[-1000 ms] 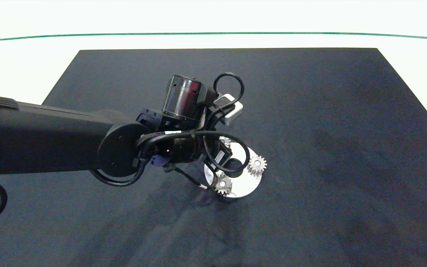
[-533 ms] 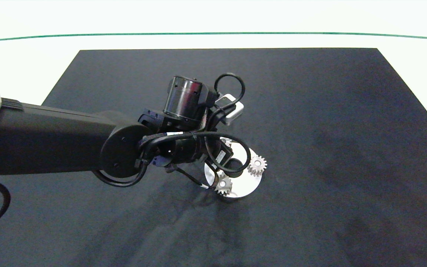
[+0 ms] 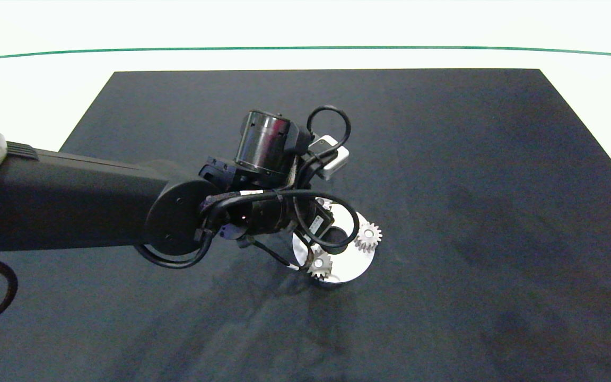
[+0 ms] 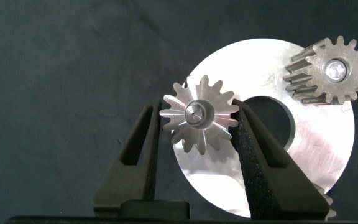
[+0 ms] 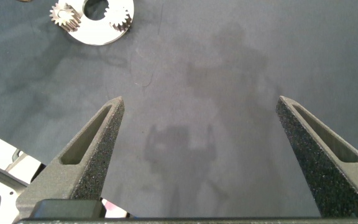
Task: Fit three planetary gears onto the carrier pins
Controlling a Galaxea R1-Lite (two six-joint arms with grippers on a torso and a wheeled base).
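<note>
We find the left gripper (image 4: 197,124), barely shifted over the last second, still closed on the third planetary gear (image 4: 198,116) seated on its carrier pin (image 4: 195,112) at the disc's (image 3: 356,265) far-left edge, awaiting release, while the right gripper (image 5: 199,112) hangs wide open, empty.

White bench (image 3: 29,85) with a thin green line (image 3: 305,48) curving across its far side. Covered over most of its surface by a large dark mat (image 3: 470,212), lying flat. Resting on the mat near its middle: a flat white ring-shaped disc (image 3: 356,265) with a large centre hole, seen also from the left wrist (image 4: 328,155) and right wrist (image 5: 95,34).
</note>
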